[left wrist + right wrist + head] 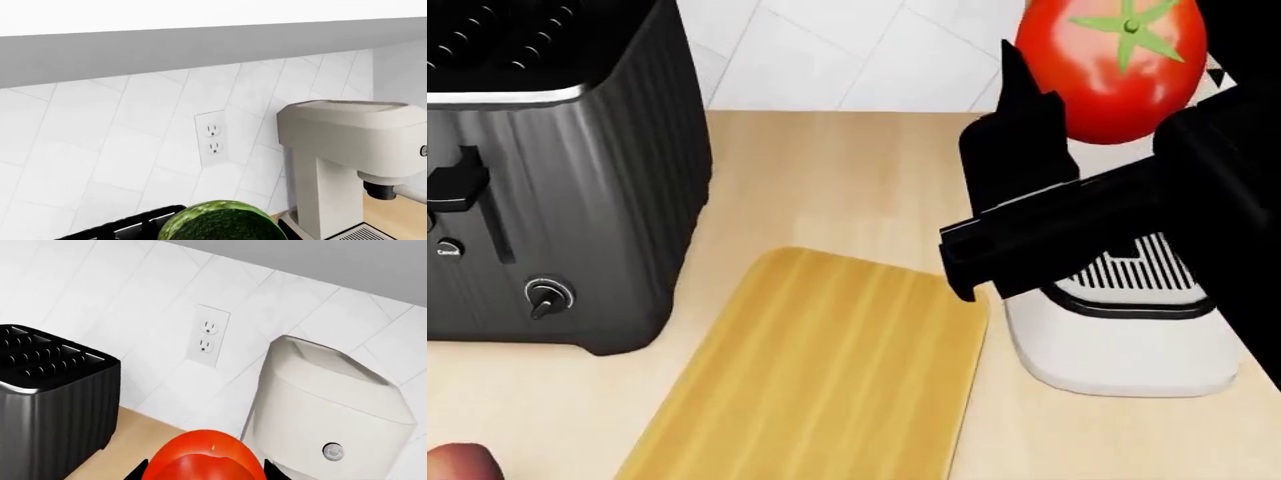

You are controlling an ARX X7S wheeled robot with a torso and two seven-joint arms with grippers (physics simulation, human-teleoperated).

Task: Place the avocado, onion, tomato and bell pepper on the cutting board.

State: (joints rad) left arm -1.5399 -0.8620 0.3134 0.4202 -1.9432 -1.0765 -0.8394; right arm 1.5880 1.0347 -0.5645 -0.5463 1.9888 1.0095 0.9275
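Tomato in right gripper

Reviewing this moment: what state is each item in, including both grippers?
Tomato: held in the air by the right gripper, above the counter.
Avocado: close against the left wrist camera, seemingly held; the fingers are out of view.
Cutting board: flat on the counter, nothing on its visible part.
Toaster: upright beside the board, slots empty.
Coffee machine: upright by the wall.
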